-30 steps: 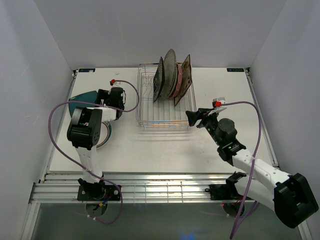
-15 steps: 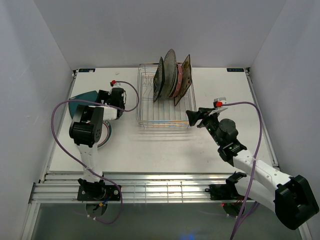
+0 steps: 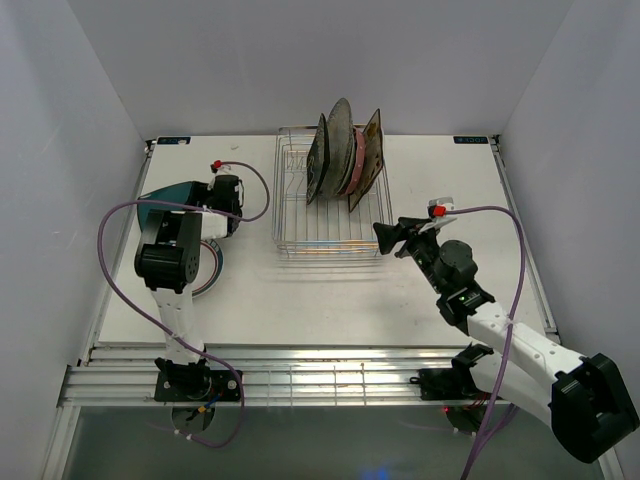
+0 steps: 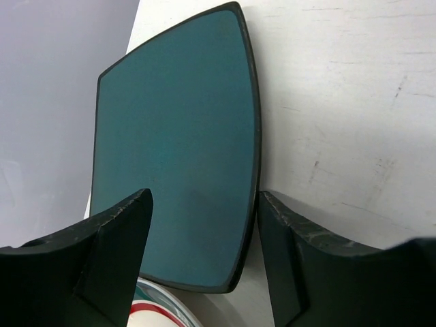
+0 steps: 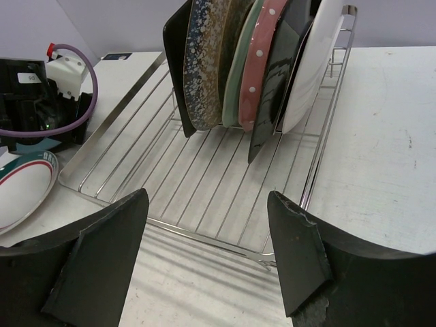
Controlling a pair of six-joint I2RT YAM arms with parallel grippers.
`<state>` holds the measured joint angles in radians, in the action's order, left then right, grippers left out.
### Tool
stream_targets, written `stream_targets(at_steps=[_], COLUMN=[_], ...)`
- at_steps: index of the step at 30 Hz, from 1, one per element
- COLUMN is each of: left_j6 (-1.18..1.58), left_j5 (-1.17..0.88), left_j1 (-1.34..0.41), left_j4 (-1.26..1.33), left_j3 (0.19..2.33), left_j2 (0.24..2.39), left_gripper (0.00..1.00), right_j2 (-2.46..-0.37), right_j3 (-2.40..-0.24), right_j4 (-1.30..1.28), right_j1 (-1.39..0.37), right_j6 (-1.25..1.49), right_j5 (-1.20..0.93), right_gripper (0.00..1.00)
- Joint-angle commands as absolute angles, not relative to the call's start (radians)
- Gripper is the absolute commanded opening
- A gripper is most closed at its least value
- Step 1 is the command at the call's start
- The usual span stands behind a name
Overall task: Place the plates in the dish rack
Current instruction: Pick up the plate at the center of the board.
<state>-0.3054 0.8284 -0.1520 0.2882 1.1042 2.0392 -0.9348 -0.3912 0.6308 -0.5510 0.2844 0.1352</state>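
A teal plate [image 4: 174,136] lies at the table's left edge and also shows in the top view [image 3: 165,196]. My left gripper [image 4: 203,204] is open and low over its near right corner. One finger is above the plate, the other beside its edge; in the top view the gripper [image 3: 200,200] points left. A white teal-rimmed plate [image 4: 160,315] lies just under the teal one [image 3: 208,268]. The silver dish rack [image 5: 204,177] holds several upright plates, among them grey speckled [image 5: 204,61], mint green [image 5: 246,65] and pink dotted [image 5: 264,68]. My right gripper [image 5: 208,204] is open and empty before the rack's front right corner [image 3: 385,236].
The rack [image 3: 300,235] stands at the back centre, with its near rows bare of plates. White walls close in the left, back and right sides. The left arm's purple cable [image 3: 255,195] loops between the left wrist and the rack.
My left gripper has shifted a little farther back and left over the teal plate. The right gripper has barely moved.
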Motion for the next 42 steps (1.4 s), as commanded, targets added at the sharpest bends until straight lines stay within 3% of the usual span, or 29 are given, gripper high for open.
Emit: stream_targets(at_steps=[1, 3, 7, 32, 34, 42], left_j6=[-0.305, -0.305, -0.305, -0.351, -0.351, -0.351], left_j5=[0.838, 0.831, 0.83, 0.867, 0.87, 0.873], left_j1=[-0.146, -0.144, -0.144, -0.141, -0.14, -0.14], left_j4=[0.29, 0.29, 0.29, 0.29, 0.291, 0.291], left_j3=[1.114, 1.111, 1.111, 1.135, 1.135, 1.137], left_j2=[2.029, 2.028, 2.031, 2.086, 2.086, 2.089], left_gripper=[0.72, 0.65, 0.41, 0.41, 0.33, 0.21], right_j2=[-0.908, -0.904, -0.9, -0.899, -0.899, -0.899], right_j3=[-0.385, -0.382, -0.382, -0.382, -0.382, -0.382], right_j4=[0.675, 0.675, 0.672, 0.672, 0.672, 0.672], right_j1=[-0.549, -0.549, -0.549, -0.549, -0.549, -0.549], right_j6=[0.281, 0.281, 0.281, 0.284, 0.284, 0.284], right_j5=[0.144, 0.144, 0.144, 0.143, 0.143, 0.144], right_gripper=[0.76, 0.76, 0.77, 0.76, 0.76, 0.76])
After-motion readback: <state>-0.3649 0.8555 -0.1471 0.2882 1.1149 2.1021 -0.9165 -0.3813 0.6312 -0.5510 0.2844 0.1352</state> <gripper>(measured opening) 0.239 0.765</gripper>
